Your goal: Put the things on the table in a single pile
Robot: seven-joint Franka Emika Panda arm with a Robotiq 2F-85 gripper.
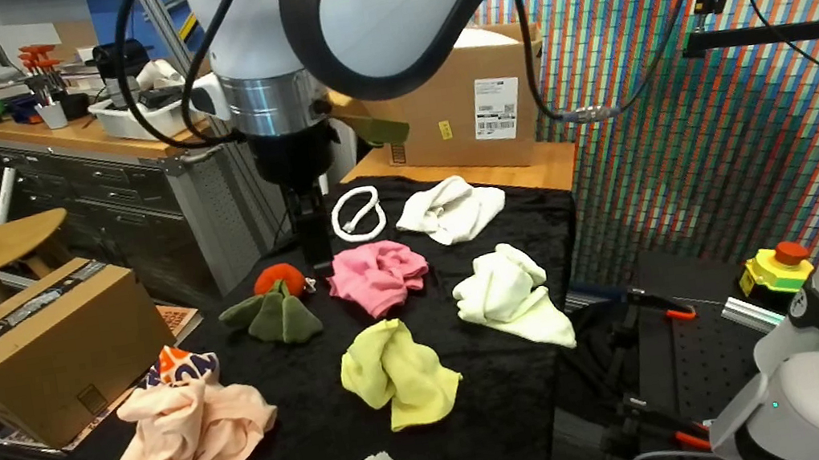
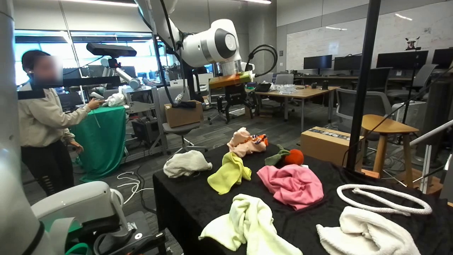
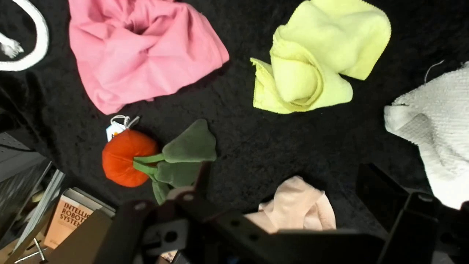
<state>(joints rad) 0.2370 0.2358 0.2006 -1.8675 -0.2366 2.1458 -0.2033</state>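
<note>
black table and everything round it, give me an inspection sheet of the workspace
Surface: black table, cloth-covered
Job's things: peach cloth, pink cloth, yellow-green cloth, pale green cloth, white cloth, off-white rag, red-and-green plush, white rope; spread out, not in a single pile
Clutter: cardboard box beside the table; bigger box on a wooden desk
Claw: hangs open, holding nothing
Cables: black cable looped beside the arm
Surroundings: person standing in the background; yellow-and-red stop button beyond the table's edge

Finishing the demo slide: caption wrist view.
Open gripper above black-covered table, with pink cloth, yellow cloth, orange plush scattered.
</note>
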